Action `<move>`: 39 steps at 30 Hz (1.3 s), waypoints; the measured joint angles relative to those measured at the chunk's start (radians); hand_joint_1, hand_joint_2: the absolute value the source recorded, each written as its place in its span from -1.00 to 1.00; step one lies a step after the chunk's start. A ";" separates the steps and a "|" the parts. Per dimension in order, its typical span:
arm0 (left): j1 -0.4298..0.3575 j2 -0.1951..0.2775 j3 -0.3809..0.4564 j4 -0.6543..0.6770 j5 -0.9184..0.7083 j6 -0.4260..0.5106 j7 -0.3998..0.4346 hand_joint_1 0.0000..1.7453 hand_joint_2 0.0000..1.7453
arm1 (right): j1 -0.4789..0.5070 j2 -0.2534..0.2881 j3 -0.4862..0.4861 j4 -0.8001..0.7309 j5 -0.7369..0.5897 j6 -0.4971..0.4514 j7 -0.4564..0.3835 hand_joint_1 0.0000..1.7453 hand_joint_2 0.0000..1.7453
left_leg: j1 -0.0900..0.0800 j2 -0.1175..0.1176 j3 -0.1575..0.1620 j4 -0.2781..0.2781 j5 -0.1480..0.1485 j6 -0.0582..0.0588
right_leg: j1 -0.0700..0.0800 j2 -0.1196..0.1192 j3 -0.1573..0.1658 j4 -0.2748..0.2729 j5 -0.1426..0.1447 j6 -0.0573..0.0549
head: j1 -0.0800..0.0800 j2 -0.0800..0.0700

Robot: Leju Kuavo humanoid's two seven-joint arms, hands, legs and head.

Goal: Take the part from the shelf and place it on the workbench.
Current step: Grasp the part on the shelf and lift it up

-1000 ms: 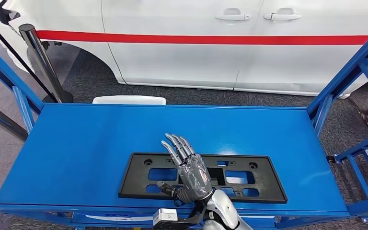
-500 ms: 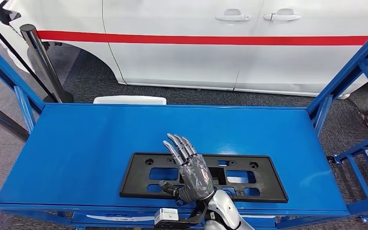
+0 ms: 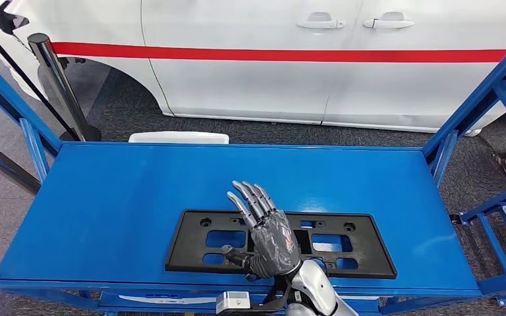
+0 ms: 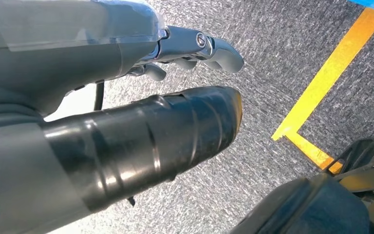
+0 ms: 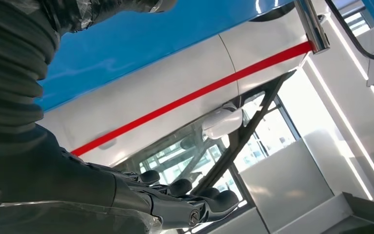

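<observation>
One white car (image 3: pixel 316 59) with a red stripe fills the far background, parked beyond the blue shelf (image 3: pixel 105 197), whose flat deck spreads wide across the head view between blue side frames. A chrome stanchion post (image 3: pixel 56 82) stands on the grey carpet at the far left, and a small white object (image 3: pixel 178 137) sits just behind the shelf's back edge.

On the deck, close to the near edge, lies the part (image 3: pixel 342 247): a flat black plate-like frame with cut-outs and mounting holes. Its long axis runs side to side across the robot's front, parallel to the shelf's near edge.

The right hand (image 3: pixel 268 230) is directly above the middle of the part, back of the hand up, fingers straight and slightly fanned toward the car, thumb out to the side near the part's near rim. It holds nothing; the palm is well clear of the part. The right wrist view shows the fingertips (image 5: pixel 224 199) extended and unclamped against the car's side.

The left hand (image 4: pixel 141 126) hangs low over grey carpet beside a yellow floor line (image 4: pixel 331 73), well away from the shelf; its fingers look loosely bent with nothing in them, though I cannot tell its state for sure.

So the right hand is much nearer. As I judge it, the grasp is not yet made; the hand must get fingers round an edge of a part lying flat, and nothing on the deck blocks that.
</observation>
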 joint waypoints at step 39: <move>0.005 0.003 -0.006 0.000 -0.015 -0.012 -0.001 -1.00 -1.00 | 0.236 -0.013 -0.372 -0.338 0.187 -0.028 -0.106 -1.00 1.00 | 0.000 -0.001 0.001 0.000 0.000 0.000 | 0.000 -0.001 0.001 0.000 0.000 0.000 | 0.000 0.000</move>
